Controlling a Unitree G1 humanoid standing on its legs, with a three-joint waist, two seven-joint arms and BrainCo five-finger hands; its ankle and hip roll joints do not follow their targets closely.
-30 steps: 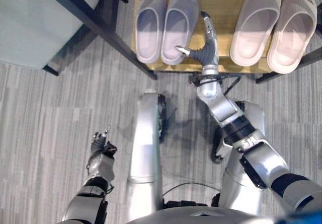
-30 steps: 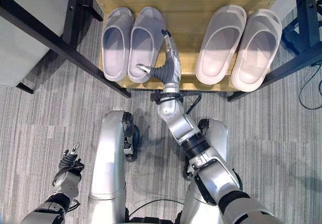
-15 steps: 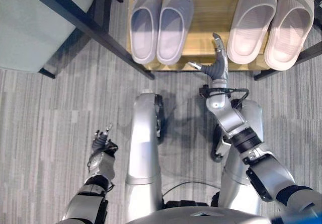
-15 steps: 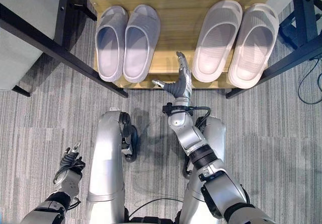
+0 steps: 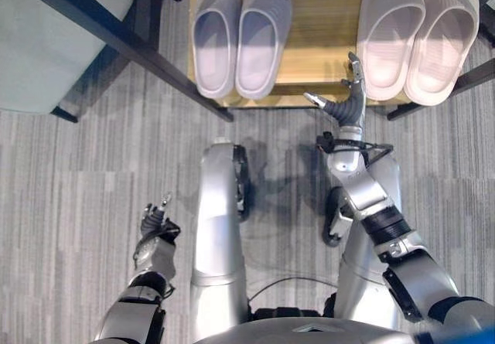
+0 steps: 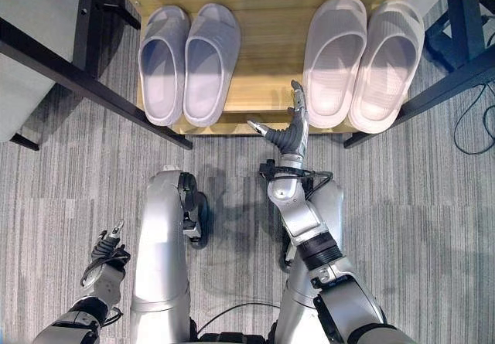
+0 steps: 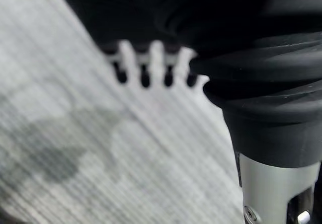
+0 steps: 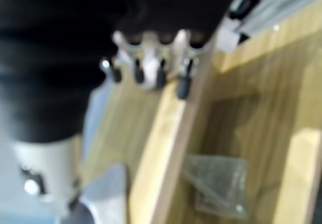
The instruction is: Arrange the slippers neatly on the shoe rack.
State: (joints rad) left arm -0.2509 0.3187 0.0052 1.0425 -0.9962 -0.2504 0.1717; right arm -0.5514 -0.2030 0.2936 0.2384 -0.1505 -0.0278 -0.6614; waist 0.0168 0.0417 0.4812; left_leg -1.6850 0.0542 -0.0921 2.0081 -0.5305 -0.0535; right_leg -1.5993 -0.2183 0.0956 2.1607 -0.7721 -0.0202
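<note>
Wooden and pale, the rack [image 6: 271, 50] is carrying four slippers on its top board. The grey pair [image 6: 186, 62] is lying at the rack's left part, the two side by side and touching, heels toward the front edge. The beige pair [image 6: 363, 58] is lying at the rack's right part, also side by side, heels slightly overhanging the front edge. Both pairs are well apart, with bare wood between them.

The right hand [image 6: 291, 131] is hovering at the rack's front edge, just beside the heel of the left beige slipper. Its fingers are straight and its thumb is spread wide, holding nothing; whether a fingertip is touching the slipper is hard to tell.

The left hand [image 5: 155, 224] is hanging far from the rack, over the grey carpet [image 5: 69, 205], fingers relaxed and holding nothing.
</note>
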